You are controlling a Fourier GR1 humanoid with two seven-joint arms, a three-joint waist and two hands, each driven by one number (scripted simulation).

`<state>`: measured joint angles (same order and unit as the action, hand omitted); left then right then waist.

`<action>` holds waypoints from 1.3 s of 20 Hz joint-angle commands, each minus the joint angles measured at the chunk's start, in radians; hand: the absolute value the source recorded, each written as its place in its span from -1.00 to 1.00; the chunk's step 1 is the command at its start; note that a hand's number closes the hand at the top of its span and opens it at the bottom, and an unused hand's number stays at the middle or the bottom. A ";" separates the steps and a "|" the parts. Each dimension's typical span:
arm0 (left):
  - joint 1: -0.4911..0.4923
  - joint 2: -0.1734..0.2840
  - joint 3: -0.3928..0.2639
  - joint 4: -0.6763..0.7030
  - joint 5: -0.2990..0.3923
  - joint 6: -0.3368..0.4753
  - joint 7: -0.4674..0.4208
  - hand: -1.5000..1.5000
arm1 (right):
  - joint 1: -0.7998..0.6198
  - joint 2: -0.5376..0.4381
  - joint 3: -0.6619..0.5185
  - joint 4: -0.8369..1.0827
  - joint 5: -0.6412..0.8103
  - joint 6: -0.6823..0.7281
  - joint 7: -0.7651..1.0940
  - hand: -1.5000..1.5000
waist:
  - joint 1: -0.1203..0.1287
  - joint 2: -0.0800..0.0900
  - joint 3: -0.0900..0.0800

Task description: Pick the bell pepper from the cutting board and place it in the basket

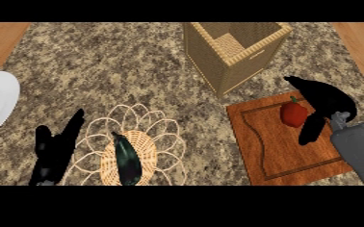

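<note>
The speckled stone desk [107, 62] runs bare across its middle and left, leaving open room between the tall wicker basket [235, 53] near the far edge and the wooden cutting board [284, 142] at the near right. The board's far corner lies just in front of the basket's base. The red bell pepper [293, 113] sits on the board's far part, with the right hand [323, 101] arched over it, thumb and fingers [311, 130] curling down on either side of it. The basket shows only its woven bottom. At the near left, a flat wire-and-wicker tray [142, 125] carries a dark eggplant [128, 159]. The left hand [57, 149] rests beside it, fingers straight. A white plate [6, 101] shows at the left edge.
</note>
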<state>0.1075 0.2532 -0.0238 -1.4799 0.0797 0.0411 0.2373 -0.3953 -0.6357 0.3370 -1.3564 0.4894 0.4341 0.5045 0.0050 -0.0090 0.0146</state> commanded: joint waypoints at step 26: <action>0.052 -0.035 0.018 0.031 -0.015 -0.043 0.050 0.00 | 0.062 0.076 0.084 0.021 0.300 -0.132 -0.241 1.00 | -0.011 0.005 -0.015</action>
<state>0.1120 0.2290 0.0015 -1.4951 0.0521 0.0186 0.2609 -0.3858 -0.5869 0.3642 -1.2287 0.7546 0.2976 0.2572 0.0040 -0.0121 0.0099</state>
